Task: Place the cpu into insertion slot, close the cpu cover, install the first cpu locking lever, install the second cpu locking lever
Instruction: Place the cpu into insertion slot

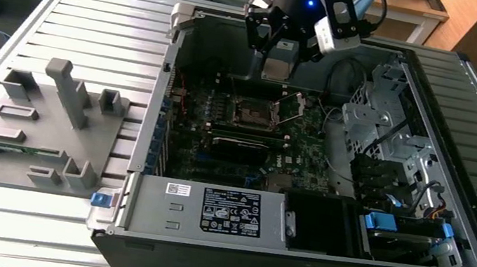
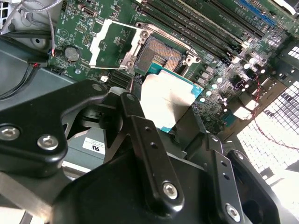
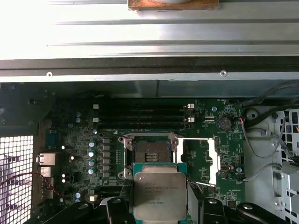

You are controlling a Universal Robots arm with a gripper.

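Gripper: the gripper (image 1: 281, 55) hangs over the open computer case (image 1: 152, 128), above the far end of the circuit board (image 3: 70, 140).
Jaws: about half open, pinched on the cpu – one black finger (image 3: 117, 207) shows on either side of the chip in the first wrist view, and the metal top sits between the fingers in the second wrist view too.
Cpu: the cpu (image 1: 278, 71) is held flat, grey metal top up, clear of the board. In both wrist views it sits just beside the socket and not in it (image 3: 158, 193) (image 2: 166, 100).
Insertion slot: the insertion slot (image 3: 149, 151) stands empty, its dark contact field bare inside the silver rim. In the exterior view it lies below the gripper and nearer the camera (image 1: 251, 113).
Cpu cover: the cpu cover (image 3: 201, 161) is swung open to one side of the socket, green board showing through its window – on the exterior view's right of the slot (image 1: 292, 109).
Memory slots: the long black memory slots (image 3: 140, 114) run along the far side of the socket from the chip.
Power supply box: the labelled grey power supply box (image 1: 208, 210) fills the near end of the case.
Outside the case: a grey tray (image 1: 39, 139) of upright blocks rests on the slatted table (image 1: 93, 27), at the exterior view's left.
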